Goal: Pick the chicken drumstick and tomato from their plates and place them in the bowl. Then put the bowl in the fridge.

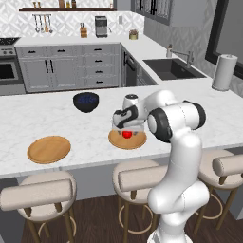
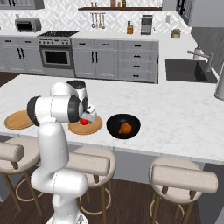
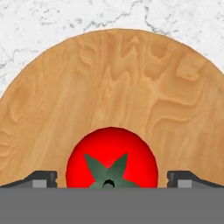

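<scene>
Sitting on its wooden plate (image 3: pixel 175 109) on the bench, the round, smooth tomato (image 3: pixel 112 157) may roll or squash, so the wide-open claw (image 3: pixel 112 179) should gently hold its sides.

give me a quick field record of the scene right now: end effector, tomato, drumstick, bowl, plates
end effector: open, fingers either side of the tomato, not yet closed on it
tomato: on the wooden plate under the hand
chicken drumstick: already in the black bowl
black bowl: on the marble counter, beside the tomato's plate
other plate: bare, further along the counter
speckled bowl: behind the plates, apart from them
</scene>
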